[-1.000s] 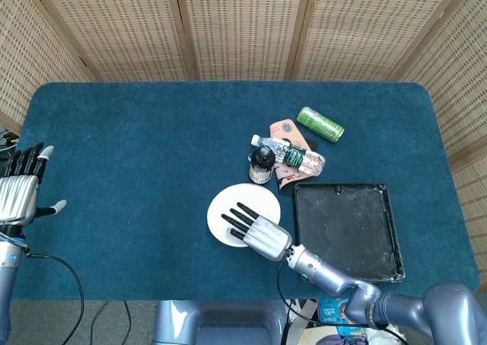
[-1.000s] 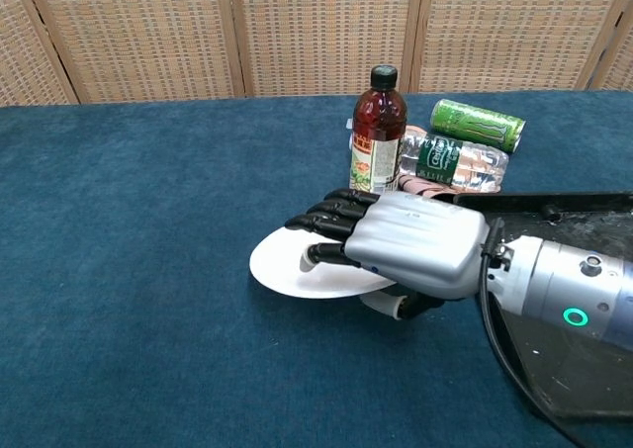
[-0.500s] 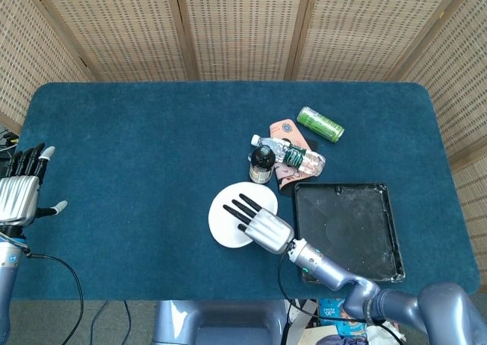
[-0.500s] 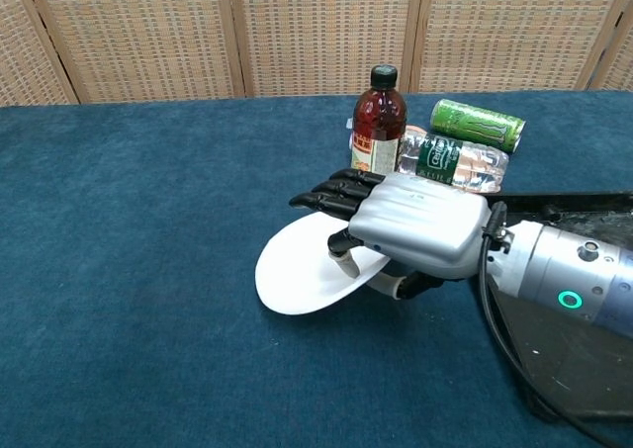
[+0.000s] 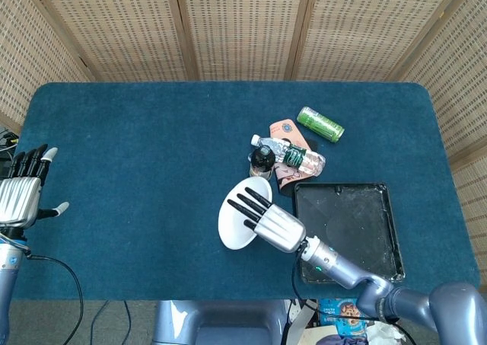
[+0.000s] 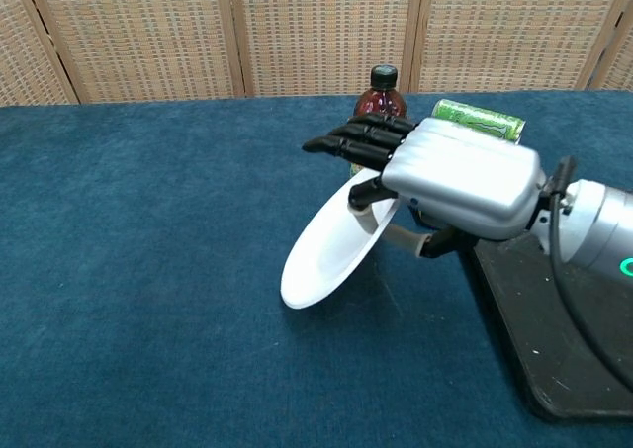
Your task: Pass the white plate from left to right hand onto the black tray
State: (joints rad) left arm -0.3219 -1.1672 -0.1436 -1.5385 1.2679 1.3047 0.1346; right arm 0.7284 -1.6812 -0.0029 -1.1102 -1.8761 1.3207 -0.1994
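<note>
Across the middle of the frame lies the blue table (image 5: 152,170), backed by wicker screens (image 5: 243,25). At lower right of centre sits the black tray (image 5: 346,227), flat on the cloth. Just left of it my right hand (image 5: 275,227) grips the white plate (image 5: 237,223), fingers (image 6: 361,136) over its upper face and thumb beneath; in the chest view the plate (image 6: 326,255) is tilted steeply, its low edge toward the lower left, and it looks lifted off the cloth. The plate is beside the tray, not over it. At the far left edge my left hand (image 5: 21,196) hangs with fingers spread and holds nothing. Behind my right hand, above the tray's upper left corner, a brown bottle (image 5: 262,161) stands upright; a clear bottle (image 5: 293,153) lies on its side touching it, over something pink (image 5: 288,132). A green can (image 5: 319,124) lies further to the upper right.
</note>
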